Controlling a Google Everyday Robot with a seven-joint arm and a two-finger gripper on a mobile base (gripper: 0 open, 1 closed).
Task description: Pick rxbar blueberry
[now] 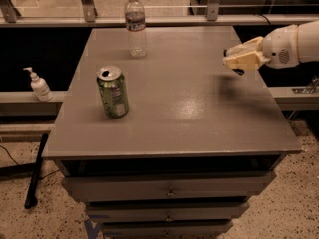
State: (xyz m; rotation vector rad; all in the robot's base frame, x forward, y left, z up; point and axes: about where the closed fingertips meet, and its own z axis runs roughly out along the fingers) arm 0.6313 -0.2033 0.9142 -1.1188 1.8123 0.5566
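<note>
looking at the camera view, the only 1: a grey table (174, 113) with 3 drawers (169, 189) stacked in its front fills the middle. the gripper (235, 59) comes in from the right on a white arm (294, 44), pale tip pointing left, hanging above the table's right side near the far corner, with a soft shadow on the top below it. the gripper is clenched on the rxbar blueberry (239, 71). only a small dark sliver of the bar shows, tucked against the underside of the tip and clear of the table top; its lettering cannot be made out.

1 green can (112, 92) stands upright on the left half of the table, tab opening on top, well apart from the gripper. 1 clear water bottle (135, 25) stands upright near the far edge, behind the can and a bit to its right. off the table, 1 white pump bottle (38, 84) sits on a low ledge to the left. a black pole (36, 171) leans down to the speckled floor (299, 208) at lower left.
</note>
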